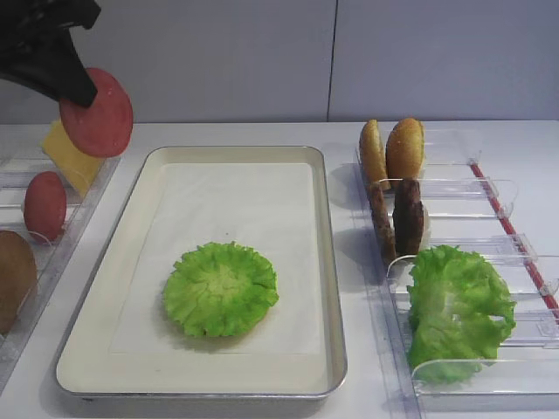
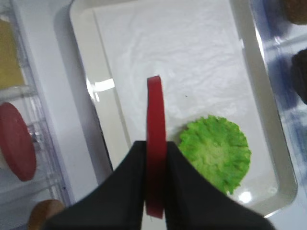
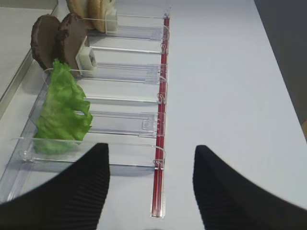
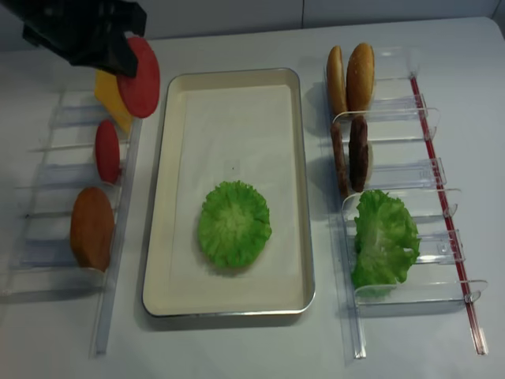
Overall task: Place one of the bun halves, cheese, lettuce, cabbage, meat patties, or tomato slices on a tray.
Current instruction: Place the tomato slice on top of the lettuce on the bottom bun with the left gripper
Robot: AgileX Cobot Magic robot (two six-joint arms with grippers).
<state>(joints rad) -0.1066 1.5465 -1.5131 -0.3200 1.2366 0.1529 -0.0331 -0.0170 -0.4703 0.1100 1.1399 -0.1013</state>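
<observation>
My left gripper (image 2: 156, 146) is shut on a tomato slice (image 2: 154, 115), a flat red disc held on edge. In the high views this tomato slice (image 1: 98, 113) hangs above the far end of the left rack, beside the cream tray (image 1: 332, 262). A flat round lettuce rosette (image 1: 220, 288) lies on a bun half on the tray's paper liner, toward the near end. My right gripper (image 3: 151, 151) stands open over bare table by the near end of the right rack, with nothing between its fingers.
The clear left rack holds a yellow cheese slice (image 4: 110, 99), a second tomato slice (image 4: 107, 151) and a brown bun half (image 4: 92, 227). The right rack holds two bun halves (image 4: 351, 75), two meat patties (image 4: 351, 158) and a lettuce bunch (image 4: 384, 237).
</observation>
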